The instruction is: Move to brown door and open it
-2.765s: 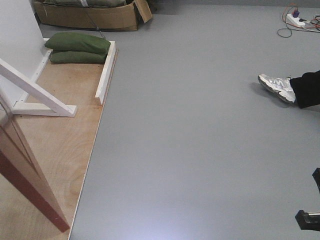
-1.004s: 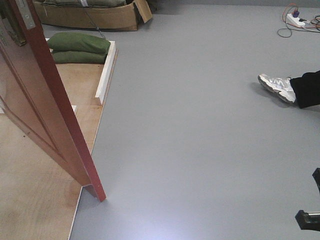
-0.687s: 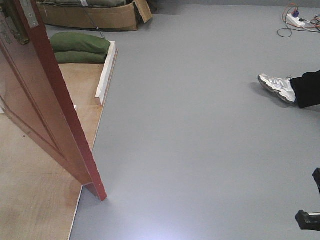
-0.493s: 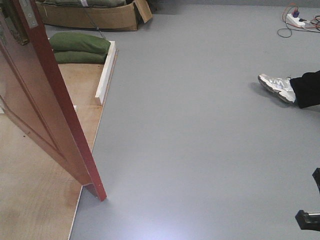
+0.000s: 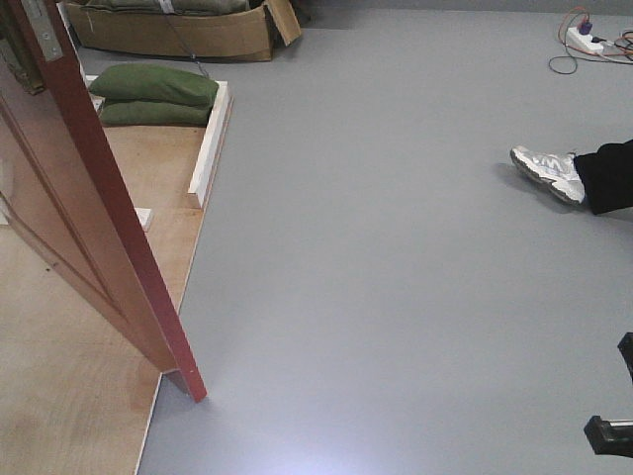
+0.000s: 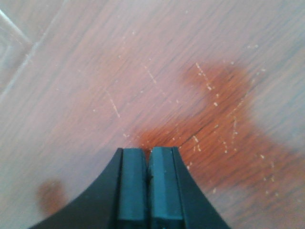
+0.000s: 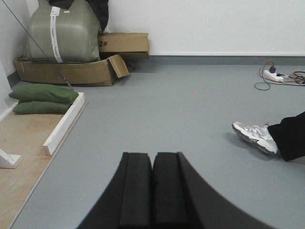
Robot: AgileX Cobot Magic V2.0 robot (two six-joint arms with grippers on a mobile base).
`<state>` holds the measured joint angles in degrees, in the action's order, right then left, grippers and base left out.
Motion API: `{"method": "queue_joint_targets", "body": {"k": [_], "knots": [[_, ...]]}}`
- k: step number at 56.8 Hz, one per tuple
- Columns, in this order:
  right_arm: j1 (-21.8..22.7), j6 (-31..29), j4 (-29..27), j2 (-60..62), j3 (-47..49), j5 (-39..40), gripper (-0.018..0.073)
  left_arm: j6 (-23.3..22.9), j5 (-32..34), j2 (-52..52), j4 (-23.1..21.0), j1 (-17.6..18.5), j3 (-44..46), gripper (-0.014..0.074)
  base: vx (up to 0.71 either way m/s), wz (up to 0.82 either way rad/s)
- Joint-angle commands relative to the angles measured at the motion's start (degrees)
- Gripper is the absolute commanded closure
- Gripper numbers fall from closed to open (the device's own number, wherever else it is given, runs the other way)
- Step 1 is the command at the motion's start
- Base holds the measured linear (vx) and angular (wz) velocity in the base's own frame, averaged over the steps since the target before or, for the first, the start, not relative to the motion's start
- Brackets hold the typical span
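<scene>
The brown door (image 5: 69,218) stands swung out at the left of the front view. Its reddish edge runs down to a bottom corner at the rim of the plywood base (image 5: 69,416). A metal latch plate (image 5: 42,30) sits high on that edge, and a bit of the brass handle (image 5: 18,61) shows beside it. In the left wrist view my left gripper (image 6: 148,151) is shut with nothing between its pads. It is close up against the glossy door face (image 6: 200,71). My right gripper (image 7: 152,156) is shut and empty, pointing over the grey floor (image 7: 181,109).
Green sandbags (image 5: 153,94) lie between white frame rails (image 5: 210,143) behind the door. Cardboard boxes (image 5: 178,35) stand beyond them. A person's shoe (image 5: 549,173) and leg rest at the right. A power strip with cables (image 5: 586,40) lies at the far right.
Since about 5 s ago the door has swung out from the far left to the plywood's edge. Over the last second it has only shifted slightly.
</scene>
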<state>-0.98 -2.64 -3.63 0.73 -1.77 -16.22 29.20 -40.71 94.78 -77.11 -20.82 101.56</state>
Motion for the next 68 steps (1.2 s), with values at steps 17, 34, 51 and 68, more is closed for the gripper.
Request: {"method": "queue_joint_targets", "body": {"k": [17, 34, 51, 68], "knots": [[0.03, -0.32, 0.01, 0.61, -0.39, 4.72, 0.0559, 0.11, 1.05, -2.46, -3.27, 0.17, 1.83, 0.06, 0.0, 0.0], [0.03, -0.32, 0.01, 0.61, -0.39, 4.72, 0.0559, 0.11, 1.05, -2.46, -3.27, 0.17, 1.83, 0.06, 0.01, -0.02], [0.03, -0.32, 0.01, 0.61, -0.39, 4.72, 0.0559, 0.11, 1.05, -2.46, -3.27, 0.17, 1.83, 0.06, 0.03, -0.03], [0.03, -0.32, 0.01, 0.61, -0.39, 4.72, 0.0559, 0.11, 1.05, -2.46, -3.27, 0.17, 1.83, 0.06, 0.07, -0.06]]}}
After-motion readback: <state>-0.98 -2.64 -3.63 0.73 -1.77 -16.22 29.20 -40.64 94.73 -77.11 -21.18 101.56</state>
